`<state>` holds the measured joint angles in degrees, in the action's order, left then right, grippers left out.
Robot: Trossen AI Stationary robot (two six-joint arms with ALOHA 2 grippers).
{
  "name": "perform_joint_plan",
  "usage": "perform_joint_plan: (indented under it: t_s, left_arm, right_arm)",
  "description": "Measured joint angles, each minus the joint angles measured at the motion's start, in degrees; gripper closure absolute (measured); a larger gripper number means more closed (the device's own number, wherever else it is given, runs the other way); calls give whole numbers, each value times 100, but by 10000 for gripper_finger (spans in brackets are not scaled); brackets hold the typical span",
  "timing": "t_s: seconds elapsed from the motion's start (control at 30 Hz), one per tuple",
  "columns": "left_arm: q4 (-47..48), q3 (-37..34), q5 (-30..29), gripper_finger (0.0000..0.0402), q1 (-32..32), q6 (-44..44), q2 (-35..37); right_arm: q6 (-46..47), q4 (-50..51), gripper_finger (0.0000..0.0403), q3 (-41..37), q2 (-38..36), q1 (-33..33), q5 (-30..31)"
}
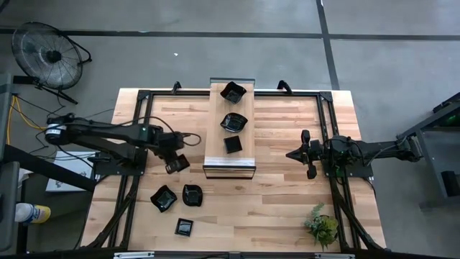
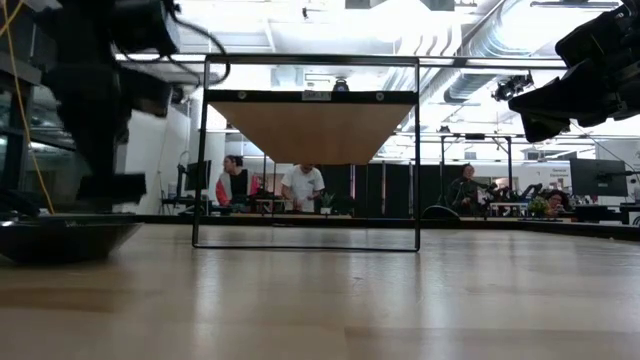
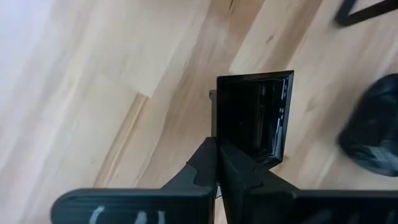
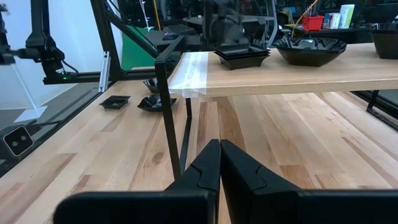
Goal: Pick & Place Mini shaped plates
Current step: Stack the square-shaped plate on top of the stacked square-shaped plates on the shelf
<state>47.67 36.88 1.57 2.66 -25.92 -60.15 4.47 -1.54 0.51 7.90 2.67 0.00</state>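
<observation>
My left gripper [image 1: 172, 160] hangs over the table's left half, shut on a small square black plate [image 3: 255, 115]. Three more mini black plates lie on the table nearer the front edge: one [image 1: 163, 198], a second [image 1: 192, 194] and a third [image 1: 184, 227]. Three others sit on a raised wooden shelf [image 1: 215, 155] at mid-table: a far one [image 1: 233, 91], a middle one [image 1: 233, 121] and a near square one [image 1: 232, 144]. My right gripper [image 4: 219, 163] waits shut and level to the right of the shelf, holding nothing. My left gripper pinches one side rim [image 3: 217, 121] of the square plate between its two fingers, near a corner. The fingers come steeply from above. The plate hangs below them, clear of the wooden table top, its hollow side turned toward the wrist camera.
The shelf stands on a thin black wire frame [image 4: 168, 112] with open room beneath. A small green plant [image 1: 321, 224] stands at the front right. Black frame rails [image 1: 140, 108] run along the table's left and right sides. People stand in the room beyond the table [image 2: 302, 188].
</observation>
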Motion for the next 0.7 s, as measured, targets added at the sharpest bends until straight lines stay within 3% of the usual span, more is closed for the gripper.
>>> perform_joint_plan:
  t_s: [0.37,0.7]
  left_arm:
    - [358,903,-441,400,-2,37,825]
    - [-51,1579,-1179,401,0,-446,810]
  right_arm:
    - [0,0,398,0,2,1,1]
    - [0,0,398,0,2,-1,1]
